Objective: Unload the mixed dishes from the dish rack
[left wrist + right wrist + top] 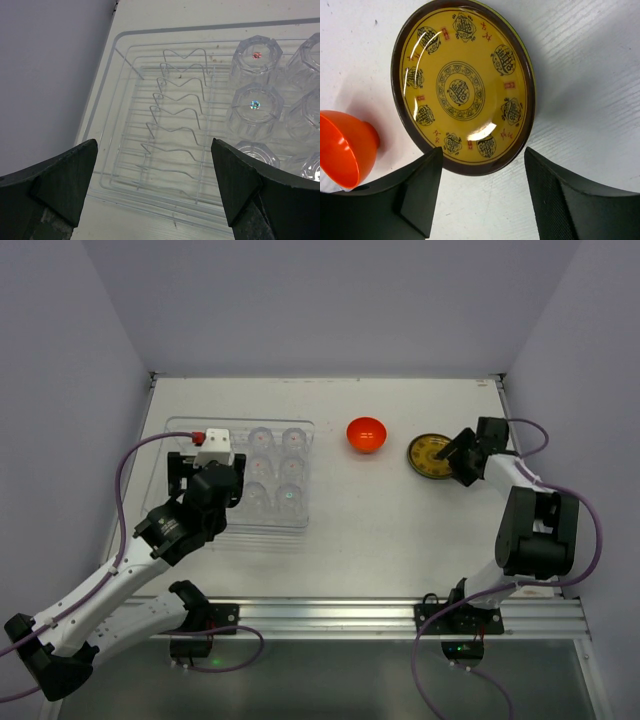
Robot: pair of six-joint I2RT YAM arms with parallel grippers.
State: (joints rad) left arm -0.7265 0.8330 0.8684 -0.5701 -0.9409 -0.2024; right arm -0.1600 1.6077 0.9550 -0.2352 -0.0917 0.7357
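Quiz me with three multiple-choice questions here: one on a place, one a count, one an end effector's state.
1. Where is the orange bowl? A on the table between dish rack and yellow plate; B inside the rack; C on the plate.
2. How many clear glasses stand in the rack? A three; B six; C nine.
3. The right end effector is: A shut on a glass; B shut on the bowl; C open over the plate.
A, it sits on bare tabletop; B, two columns of three; C, fingers spread, gripping nothing.
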